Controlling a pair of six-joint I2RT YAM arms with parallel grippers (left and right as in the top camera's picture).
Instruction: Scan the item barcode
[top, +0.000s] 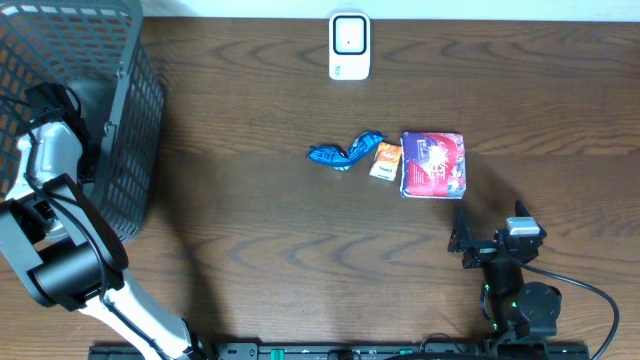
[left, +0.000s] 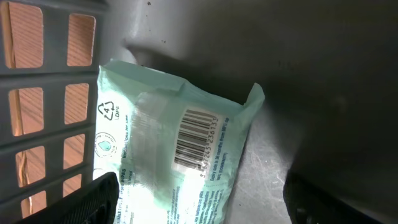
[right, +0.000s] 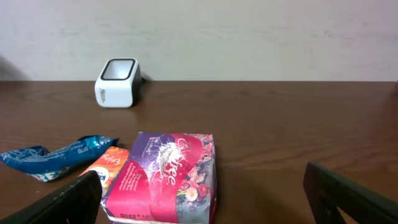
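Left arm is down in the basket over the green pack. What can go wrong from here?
1. The green pack lies close to the basket wall; a finger of the open left gripper may snag the mesh on closing.
2. The pack is soft, wrinkled film: a pinch could slip or crease the barcode, spoiling the scan.

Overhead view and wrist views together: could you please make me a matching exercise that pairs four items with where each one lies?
Items:
1. white scanner
2. pale green packet
3. orange sachet
4. blue wrapper

Places:
A. between the blue wrapper and the purple packet
B. alone near the far edge of the table
C. inside the grey basket
D. at the end of the row of three nearest the basket

Pairs: 1-B, 2-C, 3-A, 4-D.
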